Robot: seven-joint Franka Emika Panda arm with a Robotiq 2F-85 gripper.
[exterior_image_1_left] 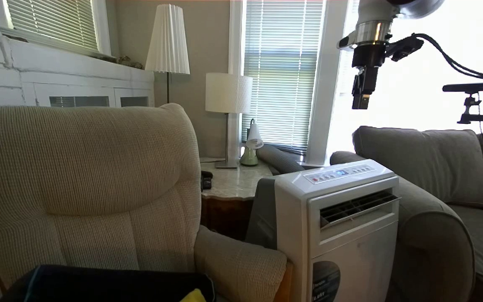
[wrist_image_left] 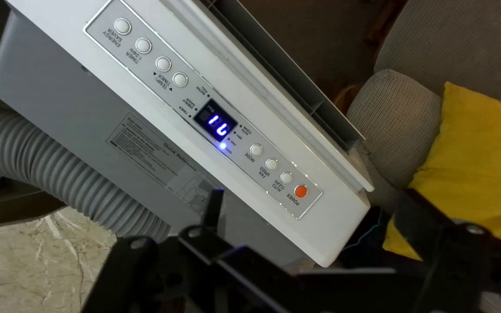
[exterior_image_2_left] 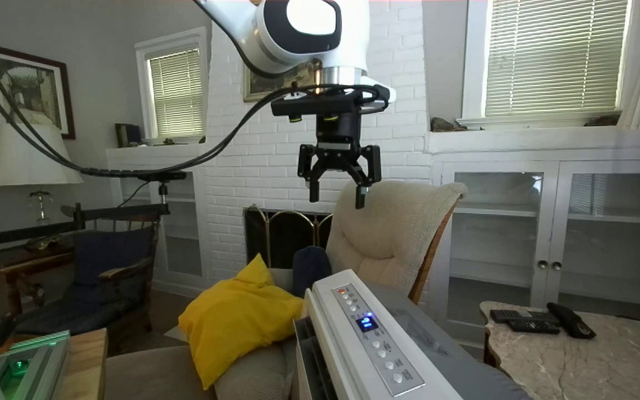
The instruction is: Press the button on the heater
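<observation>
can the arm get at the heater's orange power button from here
Probably yes: the jaws hang open, higher than the heater, and in the wrist view nothing covers the button. They would likely need to come down first.

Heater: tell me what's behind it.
Behind the heater, an exterior view shows a hose, a table and, farther back, a window. In that view its body hides part of the hose and table.
</observation>
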